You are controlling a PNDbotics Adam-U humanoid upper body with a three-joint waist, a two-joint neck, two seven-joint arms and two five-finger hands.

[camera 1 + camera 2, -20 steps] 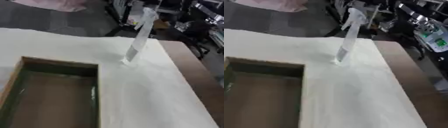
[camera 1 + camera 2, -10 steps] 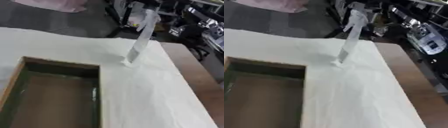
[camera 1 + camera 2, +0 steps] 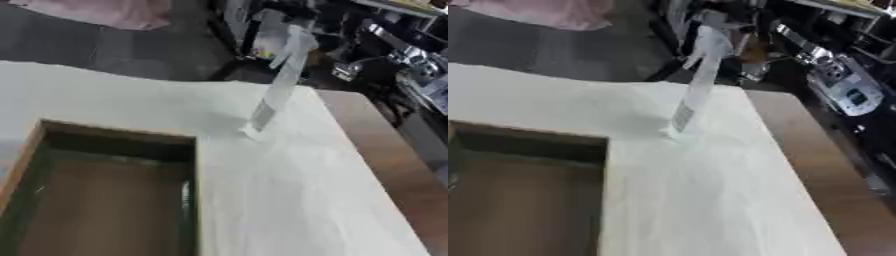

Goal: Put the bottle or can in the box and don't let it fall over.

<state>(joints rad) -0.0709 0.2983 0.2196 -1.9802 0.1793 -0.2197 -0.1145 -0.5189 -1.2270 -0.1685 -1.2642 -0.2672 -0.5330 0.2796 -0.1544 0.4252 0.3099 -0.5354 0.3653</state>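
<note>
bottle: tall, pale, leaning, near far right corner of counter | box: open, near left | hands: right can't be made out, state unknown; left out of view | risk: the slim bottle may tip when grasped.

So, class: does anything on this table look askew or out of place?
Yes: a slim pale spray bottle stands tilted on the white cloth just beyond the open box, leaning toward the far edge.

A matt white cloth, faintly wrinkled, covers the table; bare brown wood shows along its right edge. The box looks like wood with glossy inner walls.
</note>
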